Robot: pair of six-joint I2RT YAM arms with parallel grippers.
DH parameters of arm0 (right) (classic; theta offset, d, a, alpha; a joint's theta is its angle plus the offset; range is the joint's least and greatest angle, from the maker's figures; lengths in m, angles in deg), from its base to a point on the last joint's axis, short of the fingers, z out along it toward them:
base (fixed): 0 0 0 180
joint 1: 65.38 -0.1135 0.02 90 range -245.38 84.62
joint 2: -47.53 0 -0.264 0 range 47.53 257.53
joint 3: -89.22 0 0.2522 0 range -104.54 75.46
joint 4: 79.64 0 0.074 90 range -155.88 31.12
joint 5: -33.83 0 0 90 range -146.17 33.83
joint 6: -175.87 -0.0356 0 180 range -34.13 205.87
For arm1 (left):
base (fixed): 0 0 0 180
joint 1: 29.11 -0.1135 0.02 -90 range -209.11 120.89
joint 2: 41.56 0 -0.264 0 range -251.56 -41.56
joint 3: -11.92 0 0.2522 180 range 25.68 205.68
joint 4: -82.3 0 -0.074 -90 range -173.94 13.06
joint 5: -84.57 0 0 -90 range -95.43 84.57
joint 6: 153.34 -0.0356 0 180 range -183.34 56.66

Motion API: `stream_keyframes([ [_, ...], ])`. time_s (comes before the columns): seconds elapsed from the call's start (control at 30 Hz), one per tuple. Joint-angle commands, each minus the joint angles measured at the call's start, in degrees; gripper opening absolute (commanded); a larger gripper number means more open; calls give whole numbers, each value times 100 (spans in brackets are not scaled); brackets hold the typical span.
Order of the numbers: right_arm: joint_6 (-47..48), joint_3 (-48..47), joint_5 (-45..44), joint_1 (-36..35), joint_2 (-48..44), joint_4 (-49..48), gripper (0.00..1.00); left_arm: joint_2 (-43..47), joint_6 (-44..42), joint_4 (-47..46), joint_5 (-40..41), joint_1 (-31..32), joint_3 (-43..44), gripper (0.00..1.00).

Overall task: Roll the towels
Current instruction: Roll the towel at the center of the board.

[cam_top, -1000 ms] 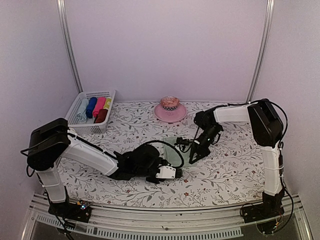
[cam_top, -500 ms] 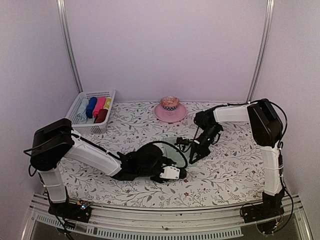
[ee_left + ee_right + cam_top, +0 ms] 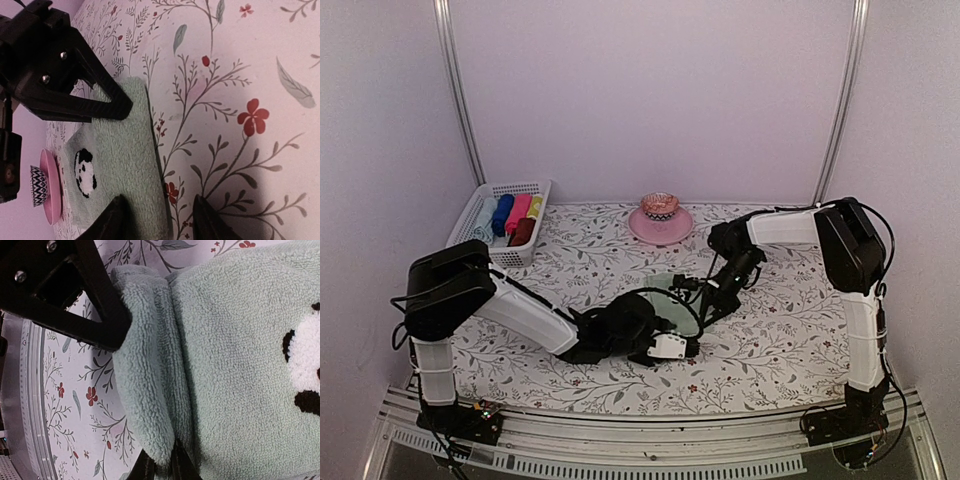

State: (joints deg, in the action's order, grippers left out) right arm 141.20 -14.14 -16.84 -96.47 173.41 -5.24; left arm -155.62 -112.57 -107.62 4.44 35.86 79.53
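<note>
Basket (image 3: 503, 222): white, slatted, at the far-left corner of the worktop (image 3: 790, 350). Rolled cloths (image 3: 508, 213) side by side inside, in pale blue, blue, pink and yellow.
Dark red-brown towel (image 3: 523, 232): rolled, in the basket, nearest roll of the row, just beside the pink one.
Worktop: covered edge to edge in a floral print.
Left arm (image 3: 520, 312): stretched low from the near-left base toward the middle of the worktop.
Left pincer (image 3: 160, 202): roughly half open, gripping nothing. One finger over the near end of the green towel, the other over bare floral print, the towel's long edge running between them.
Green towel (image 3: 665, 293): pale sage terry, middle of the worktop, lying flat. Round black-and-white motif (image 3: 85, 172) facing up. One long edge turned over into a narrow fold.
Pink plate (image 3: 660, 228): beyond the towel toward the back wall, apart from it. Small patterned bowl (image 3: 660, 205) on top.
Right pincer (image 3: 162, 466): nearly closed, pinching one end of the towel's folded edge, terry bunched between the fingers. In the right wrist view, a left pincer finger at the other end of the same fold; contact not clear.
Right arm (image 3: 850, 262): upright at the near-right base, forearm reaching leftward and down to the towel.
</note>
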Motion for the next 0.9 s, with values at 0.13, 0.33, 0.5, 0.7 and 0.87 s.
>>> stream_keyframes([
  [0.13, 21, -99, -127, 42, 209, 152, 13, -257, 232, 144, 285, -186, -71, 47],
  [0.33, 52, -153, -124, 42, 254, 209, 13, -405, 398, 368, 419, -251, -34, 46],
  [0.5, 83, -238, -110, 42, 315, 288, 15, -565, 469, 564, 473, -272, 98, 38],
  [0.7, 139, -246, -73, 40, 256, 329, 18, -583, 641, 835, 266, -347, 223, 15],
  [0.87, 255, -124, -62, 82, -144, 181, 34, -502, 818, 1254, -142, -406, 406, 4],
])
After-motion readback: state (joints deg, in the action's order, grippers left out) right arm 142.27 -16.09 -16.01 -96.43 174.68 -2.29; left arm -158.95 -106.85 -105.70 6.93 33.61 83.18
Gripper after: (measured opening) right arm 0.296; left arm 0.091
